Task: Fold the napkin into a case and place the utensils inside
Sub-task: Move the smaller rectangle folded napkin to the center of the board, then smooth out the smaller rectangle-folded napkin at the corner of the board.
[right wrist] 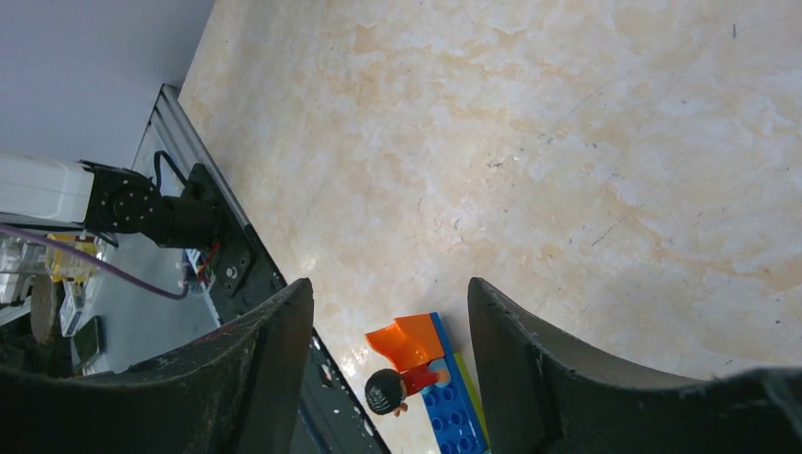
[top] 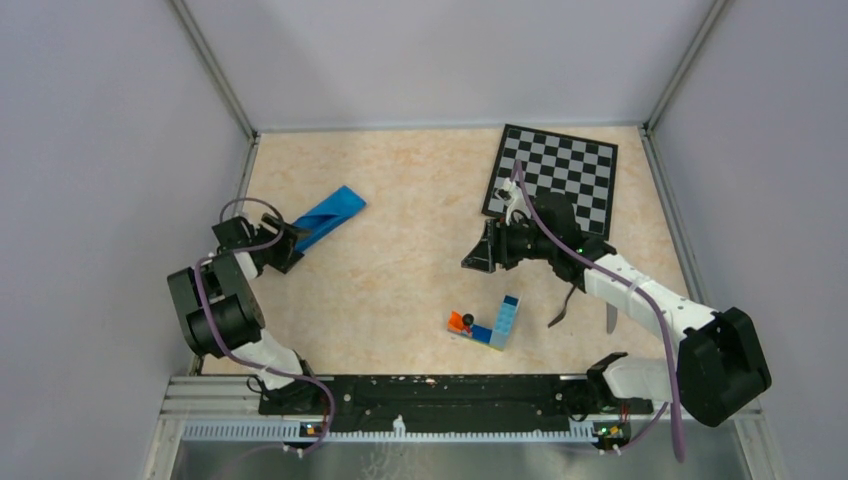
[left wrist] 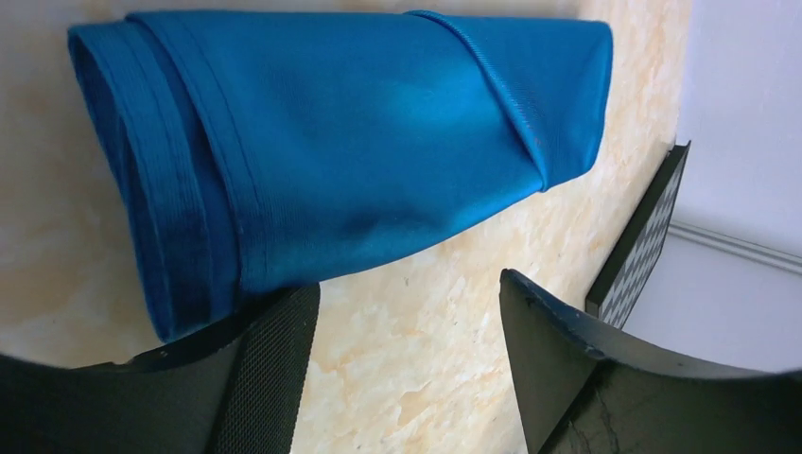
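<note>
We see the left claw [left wrist: 405, 293] standing open, nothing between its fingers. The napkin [left wrist: 359, 142] lies on the pale marbled tabletop [top: 400, 230] just ahead, its hemmed end beside one finger. It is bright blue, faintly shiny cloth, folded into a tapering sleeve. The right claw [right wrist: 390, 288], well apart, gapes empty.

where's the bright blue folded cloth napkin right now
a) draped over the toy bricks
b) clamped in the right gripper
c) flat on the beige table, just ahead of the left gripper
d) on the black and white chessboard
c: the bright blue folded cloth napkin lies on the beige table just beyond the left gripper, whose jaws stand open with nothing between them.
</note>
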You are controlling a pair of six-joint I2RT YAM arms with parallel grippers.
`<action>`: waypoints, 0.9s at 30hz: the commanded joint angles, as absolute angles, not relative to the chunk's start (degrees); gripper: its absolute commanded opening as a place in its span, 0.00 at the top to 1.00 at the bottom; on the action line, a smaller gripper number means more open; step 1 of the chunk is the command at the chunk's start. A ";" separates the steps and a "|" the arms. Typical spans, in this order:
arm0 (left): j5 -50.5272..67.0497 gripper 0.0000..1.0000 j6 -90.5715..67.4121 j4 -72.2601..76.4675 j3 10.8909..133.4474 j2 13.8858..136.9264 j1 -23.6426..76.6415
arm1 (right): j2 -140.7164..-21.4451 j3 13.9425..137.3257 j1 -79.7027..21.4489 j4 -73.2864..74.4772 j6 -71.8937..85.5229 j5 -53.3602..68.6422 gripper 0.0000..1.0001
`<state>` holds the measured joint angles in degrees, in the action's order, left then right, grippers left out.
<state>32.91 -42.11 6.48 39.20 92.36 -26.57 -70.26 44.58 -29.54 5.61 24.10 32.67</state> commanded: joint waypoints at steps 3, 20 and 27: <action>29.07 0.23 -39.26 8.51 39.57 97.58 -27.84 | -68.68 45.91 -29.09 4.63 23.69 32.99 0.39; 36.53 0.15 -40.30 2.26 50.96 89.64 -27.44 | -69.48 47.06 -29.09 5.40 23.65 32.21 0.39; 34.84 0.15 -40.37 7.34 48.60 100.19 -27.98 | -68.57 47.77 -29.09 6.72 23.38 31.41 0.39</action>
